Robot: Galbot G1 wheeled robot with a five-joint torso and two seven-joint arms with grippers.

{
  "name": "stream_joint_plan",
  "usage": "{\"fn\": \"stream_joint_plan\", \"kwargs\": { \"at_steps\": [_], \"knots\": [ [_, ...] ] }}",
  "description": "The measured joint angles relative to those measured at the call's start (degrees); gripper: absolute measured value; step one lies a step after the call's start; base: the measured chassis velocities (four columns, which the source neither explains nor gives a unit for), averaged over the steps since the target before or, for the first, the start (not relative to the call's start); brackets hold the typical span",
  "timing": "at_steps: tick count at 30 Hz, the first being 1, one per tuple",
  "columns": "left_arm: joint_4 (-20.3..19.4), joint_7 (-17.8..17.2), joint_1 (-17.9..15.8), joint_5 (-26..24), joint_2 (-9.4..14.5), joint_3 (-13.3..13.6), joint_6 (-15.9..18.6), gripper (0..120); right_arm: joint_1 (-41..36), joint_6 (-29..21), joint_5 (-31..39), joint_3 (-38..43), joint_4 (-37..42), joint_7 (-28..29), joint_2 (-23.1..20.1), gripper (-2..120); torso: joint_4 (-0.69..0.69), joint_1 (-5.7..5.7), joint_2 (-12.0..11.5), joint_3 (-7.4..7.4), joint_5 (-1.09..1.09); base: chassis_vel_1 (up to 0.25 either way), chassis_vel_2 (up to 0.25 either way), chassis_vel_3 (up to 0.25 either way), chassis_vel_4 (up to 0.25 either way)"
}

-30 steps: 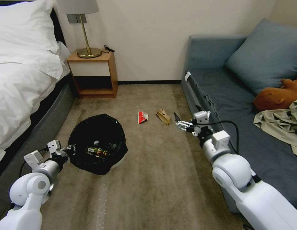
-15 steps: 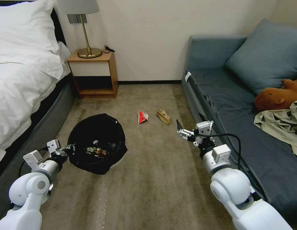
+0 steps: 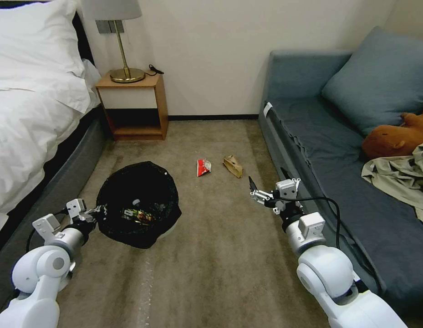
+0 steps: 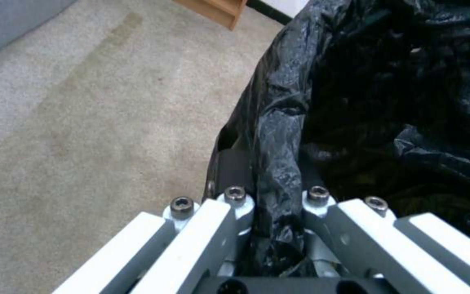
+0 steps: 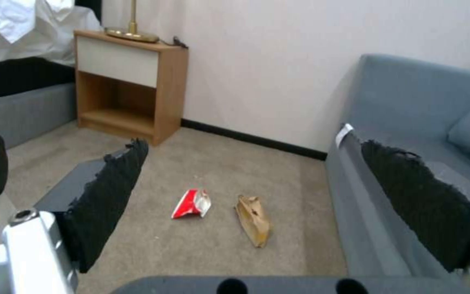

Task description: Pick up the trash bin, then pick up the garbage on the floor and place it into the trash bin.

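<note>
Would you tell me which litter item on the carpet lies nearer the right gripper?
The brown paper bag; the red-white packet lies beyond it from the open right gripper.

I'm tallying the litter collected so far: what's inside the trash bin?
Inside the trash bin, held at its rim by the left gripper, lie a bottle and colourful wrappers. The black bag's folds hide anything deeper.

Your right claw (image 3: pixel 256 189) has pulled back toward you and away from the brown paper bag (image 3: pixel 232 166), its fingers spread wide.
</note>
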Motion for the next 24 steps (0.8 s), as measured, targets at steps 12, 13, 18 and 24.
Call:
{"fn": "stream_joint_plan", "kwargs": {
  "at_steps": [12, 13, 18, 24],
  "knots": [
    [0.1, 0.0, 0.2, 0.1, -0.1, -0.2, 0.0, 4, 0.5, -0.1, 0.1, -1.0, -0.6, -0.7, -0.2, 100, 0.00, 0.00, 0.0, 0.00, 0.00, 0.000, 0.000, 0.000, 0.000],
    [0.1, 0.0, 0.2, 0.1, -0.1, -0.2, 0.0, 4, 0.5, -0.1, 0.1, -1.0, -0.6, -0.7, -0.2, 100, 0.00, 0.00, 0.0, 0.00, 0.00, 0.000, 0.000, 0.000, 0.000],
    [0.2, 0.0, 0.0, 0.1, -0.2, -0.1, 0.0, 4, 0.1, -0.2, 0.3, -1.1, -0.4, -0.9, -0.9, 100, 0.00, 0.00, 0.0, 0.00, 0.00, 0.000, 0.000, 0.000, 0.000],
    [0.3, 0.0, 0.0, 0.1, -0.3, -0.1, -0.1, 4, -0.4, -0.2, 0.4, -1.1, -0.1, -0.9, -1.2, 100, 0.00, 0.00, 0.0, 0.00, 0.00, 0.000, 0.000, 0.000, 0.000]
  ]
}}
